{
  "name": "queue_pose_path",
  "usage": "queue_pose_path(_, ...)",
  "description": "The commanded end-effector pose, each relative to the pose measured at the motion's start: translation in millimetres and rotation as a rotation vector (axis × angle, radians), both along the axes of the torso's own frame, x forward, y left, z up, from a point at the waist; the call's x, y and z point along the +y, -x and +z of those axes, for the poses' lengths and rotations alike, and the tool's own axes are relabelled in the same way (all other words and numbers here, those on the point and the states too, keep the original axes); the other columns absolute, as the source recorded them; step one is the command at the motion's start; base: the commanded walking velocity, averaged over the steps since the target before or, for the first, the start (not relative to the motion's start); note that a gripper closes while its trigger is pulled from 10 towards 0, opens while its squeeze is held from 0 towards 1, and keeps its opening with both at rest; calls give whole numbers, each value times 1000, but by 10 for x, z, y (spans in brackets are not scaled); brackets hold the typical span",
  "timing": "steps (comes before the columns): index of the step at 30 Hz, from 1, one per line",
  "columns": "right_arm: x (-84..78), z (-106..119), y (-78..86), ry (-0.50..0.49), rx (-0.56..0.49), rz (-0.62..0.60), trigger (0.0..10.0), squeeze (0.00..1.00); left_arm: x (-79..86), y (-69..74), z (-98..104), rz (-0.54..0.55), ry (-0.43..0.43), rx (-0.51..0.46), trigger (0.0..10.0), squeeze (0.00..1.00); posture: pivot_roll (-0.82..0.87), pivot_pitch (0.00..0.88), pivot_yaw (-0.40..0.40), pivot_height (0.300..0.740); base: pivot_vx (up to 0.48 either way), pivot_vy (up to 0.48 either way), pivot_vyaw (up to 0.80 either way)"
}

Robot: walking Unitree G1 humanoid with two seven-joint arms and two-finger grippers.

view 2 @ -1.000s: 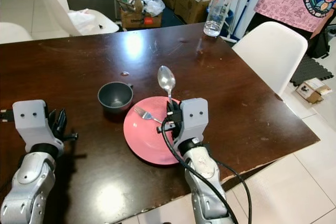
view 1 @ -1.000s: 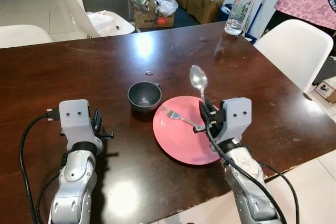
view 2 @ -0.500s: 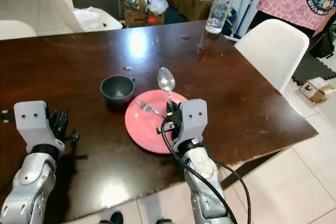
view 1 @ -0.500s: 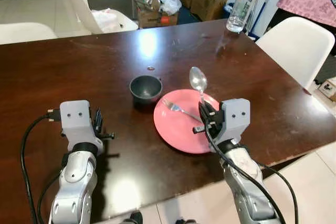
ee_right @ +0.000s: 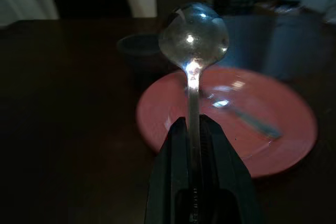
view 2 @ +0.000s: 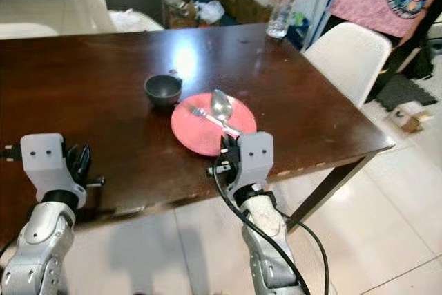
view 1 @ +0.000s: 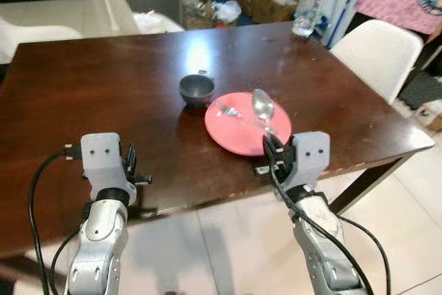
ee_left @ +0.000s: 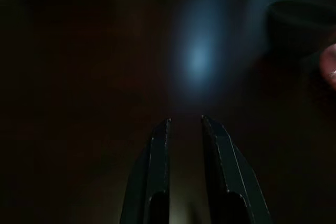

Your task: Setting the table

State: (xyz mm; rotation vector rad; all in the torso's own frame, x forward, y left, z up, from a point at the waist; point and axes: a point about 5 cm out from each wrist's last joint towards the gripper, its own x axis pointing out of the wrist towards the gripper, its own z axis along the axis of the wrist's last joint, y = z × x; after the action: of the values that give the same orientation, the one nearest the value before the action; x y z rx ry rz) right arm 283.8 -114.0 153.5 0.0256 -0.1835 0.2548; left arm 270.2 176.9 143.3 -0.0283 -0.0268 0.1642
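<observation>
Retreat from the worktop since a second ago, spoon still clenched upright in right tool, left tool nearly closed, empty; placing unfinished.

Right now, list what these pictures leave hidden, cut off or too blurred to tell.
- Spoon handle: its lower end is hidden between the right gripper jaws in the right wrist view.
- Fork: blurred on the pink plate; tines unreadable.
- Dark bowl: contents too small to judge in the eye views.
- Bottle: its top is blurred, a person's hand on it.
- Left gripper: the table beneath is too dark for detail.
</observation>
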Motion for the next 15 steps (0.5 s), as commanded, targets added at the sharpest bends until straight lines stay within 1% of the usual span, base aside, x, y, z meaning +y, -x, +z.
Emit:
queue_pose_path(1,-57,-44,10,2,11,-23,10000,0,-22,15,-46,-5,1,19,10000,0,-38,54,17,740,0,0,0)
queue_pose_path(12,-75,-46,-2,-8,16,-36,10000,0,-37,12,-54,-11,-4,22,10000,0,-39,53,17,740,0,0,0)
queue_pose_path(15,-82,-55,-6,-21,26,-39,10000,0,-41,14,-60,-12,-3,24,10000,0,-39,53,17,740,0,0,-679)
